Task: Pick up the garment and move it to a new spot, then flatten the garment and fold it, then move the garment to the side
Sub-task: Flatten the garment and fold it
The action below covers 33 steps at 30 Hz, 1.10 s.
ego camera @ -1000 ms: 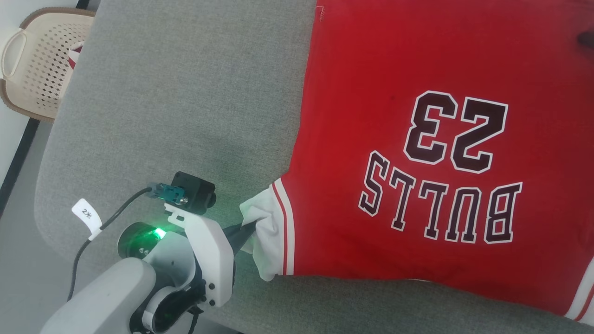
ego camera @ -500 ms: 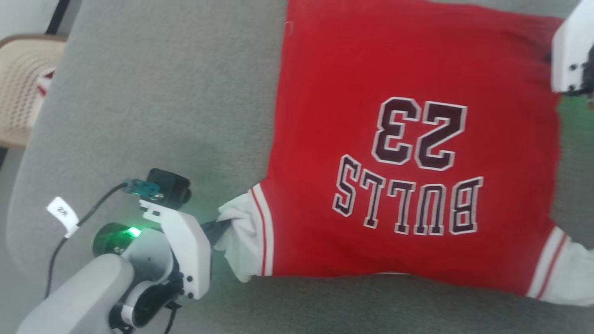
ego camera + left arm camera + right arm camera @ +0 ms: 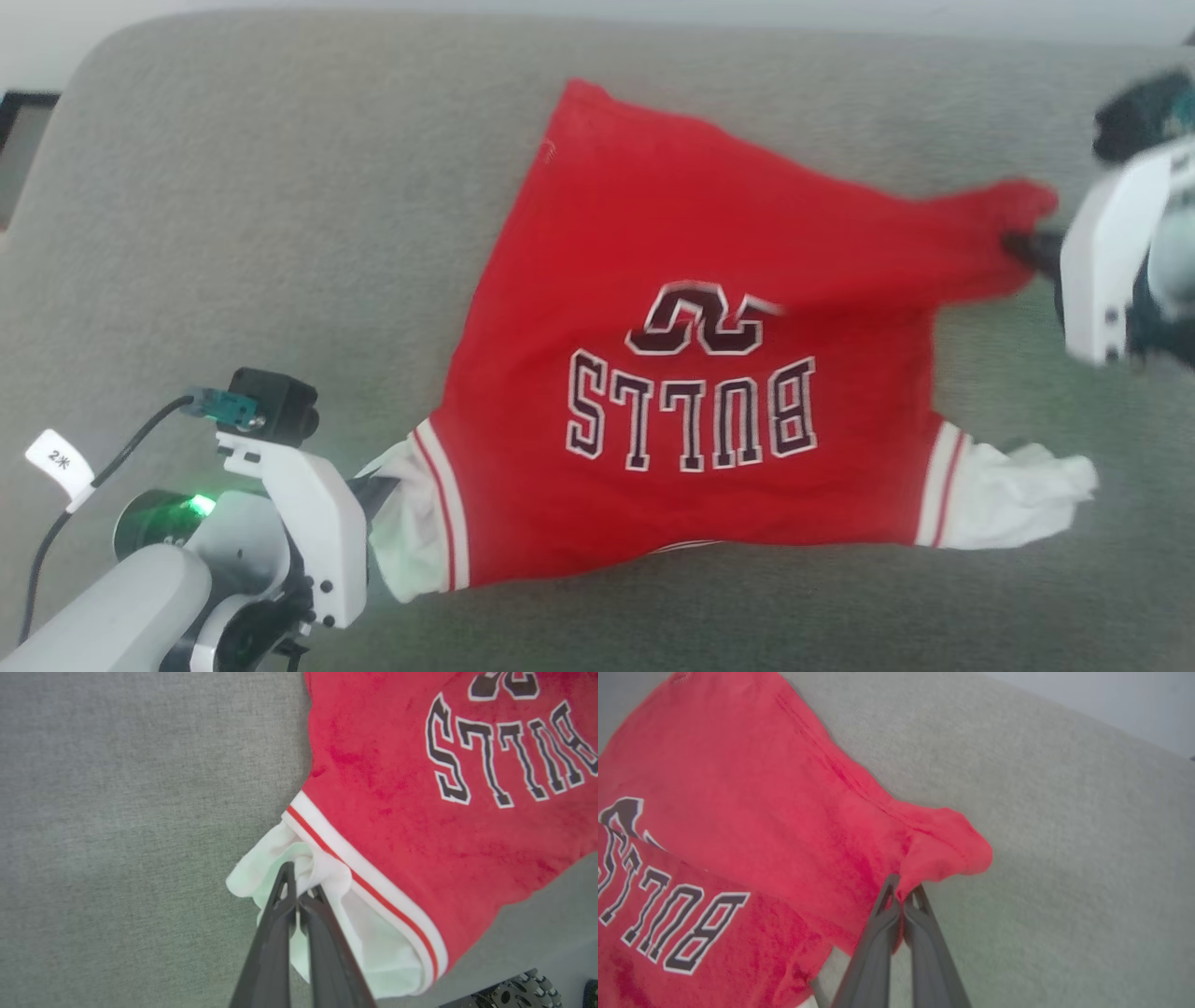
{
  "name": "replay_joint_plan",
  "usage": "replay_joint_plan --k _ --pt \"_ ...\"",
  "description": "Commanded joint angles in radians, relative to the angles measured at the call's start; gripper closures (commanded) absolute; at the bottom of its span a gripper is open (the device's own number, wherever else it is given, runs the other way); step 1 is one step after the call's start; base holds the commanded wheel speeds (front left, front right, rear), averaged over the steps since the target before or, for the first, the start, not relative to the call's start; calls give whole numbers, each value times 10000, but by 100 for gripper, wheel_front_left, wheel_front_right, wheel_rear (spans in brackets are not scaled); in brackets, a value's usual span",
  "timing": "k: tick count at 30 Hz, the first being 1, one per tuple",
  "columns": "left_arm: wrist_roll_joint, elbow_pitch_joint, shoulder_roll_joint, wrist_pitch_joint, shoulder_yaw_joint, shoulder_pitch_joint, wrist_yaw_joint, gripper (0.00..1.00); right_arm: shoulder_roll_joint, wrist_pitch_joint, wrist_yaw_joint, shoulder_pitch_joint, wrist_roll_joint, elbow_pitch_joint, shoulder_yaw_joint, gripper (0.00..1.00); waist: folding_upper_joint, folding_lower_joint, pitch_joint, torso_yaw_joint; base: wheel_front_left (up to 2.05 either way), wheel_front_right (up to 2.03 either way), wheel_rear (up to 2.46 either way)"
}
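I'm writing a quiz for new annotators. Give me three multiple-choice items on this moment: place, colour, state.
1. Where does the left gripper hold the garment? A) white sleeve B) neckline C) red hem
2. What colour is the surface beneath it? A) blue B) grey C) brown
3. The fingers of the right gripper are: A) spread wide B) off the cloth C) shut on a red corner
Answers: 1 A, its fingers pinch white sleeve cloth; 2 B, grey fabric all around; 3 C, red cloth bunches between closed fingers.
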Motion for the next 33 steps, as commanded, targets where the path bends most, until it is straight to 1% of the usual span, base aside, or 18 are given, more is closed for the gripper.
replay_joint_plan --k 1,4,7,9,11,14,17,19,20,22,23,24,26,28,33 --pt "-149 -58 23 16 33 123 39 100 -53 62 -10 279 31 -168 -61 100 0 0 -267 -300 0 0 0" --pt "-170 -203 200 47 96 284 169 100 -206 321 -10 1628 153 -1211 -612 100 0 0 -394 -525 0 0 0" --pt "-158 -368 290 81 116 408 250 100 -122 698 -10 3050 223 -2077 -1350 100 0 0 -450 -673 0 0 0" --pt "-159 -436 360 112 138 393 291 100 32 846 -10 3969 35 -2515 -1876 100 0 0 -452 -732 0 0 0" --pt "-170 -499 377 138 148 388 321 100 330 845 -10 4741 -266 -2800 -2370 100 0 0 -432 -767 0 0 0" --pt "-173 -530 342 158 127 348 323 100 862 568 -7 5504 -954 -2843 -2909 100 0 0 -385 -775 0 0 0" --pt "-175 -485 273 163 91 253 265 100 1441 193 -6 5883 -1449 -2364 -3028 100 0 0 -323 -754 0 0 0" --pt "-165 -430 248 159 76 196 228 100 1718 49 -7 5942 -1695 -1835 -2884 100 0 0 -303 -740 0 0 0" --pt "-159 -407 233 158 68 179 219 100 1859 -56 -9 5903 -1780 -1614 -2817 88 0 0 -299 -741 0 0 0" --pt "-190 -369 192 148 62 172 201 100 1948 -282 -15 5731 -1991 -1254 -2773 55 0 0 -299 -728 0 0 0" --pt "-180 -344 189 143 49 172 202 100 1966 -329 -16 5678 -2017 -1156 -2750 31 0 0 -309 -724 0 0 0" --pt "-176 -330 174 139 36 171 191 100 1973 -336 -16 5612 -1998 -1137 -2738 0 0 0 -326 -718 0 0 0" --pt "-182 -323 156 108 31 205 186 100 1888 -235 -16 5485 -1881 -1297 -2771 0 0 0 -364 -717 0 0 0" --pt "-185 -320 163 102 27 256 208 100 1603 -154 -16 5451 -1870 -1698 -2877 0 0 0 -406 -700 0 0 0" --pt "-159 -414 172 94 -16 377 273 100 1302 190 -6 5555 -1582 -3525 -3481 0 0 0 -496 -623 0 0 0"
